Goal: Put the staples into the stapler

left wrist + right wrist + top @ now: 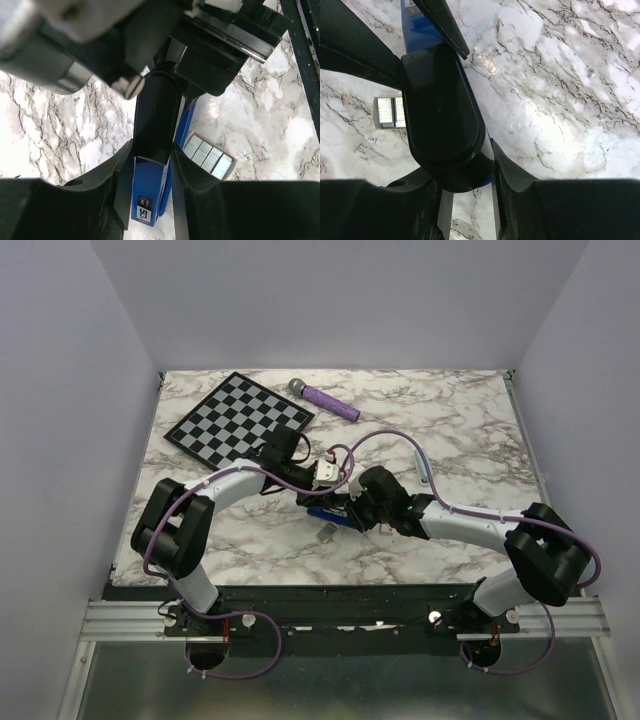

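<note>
Here, both robot arms reach inward over a marble table and meet at the small dark blue stapler, which lies near the table's middle, a little toward the near edge. The left gripper is closed partway, its fingers pressed against both sides of the stapler's black top part and pinning it. The right gripper straddles the rounded black end of the stapler's top arm with its jaws partly apart; whether it grips that end or only brackets it cannot be told. A small open box of silver staples lies flat on the marble just beside the stapler, held by neither gripper. The step in hand appears to be bracing the body and opening the top; loading has not begun. The next move probably calls for a firm left hold while the top swings up to bare the channel, then one gripper freed to fetch the staples.
</note>
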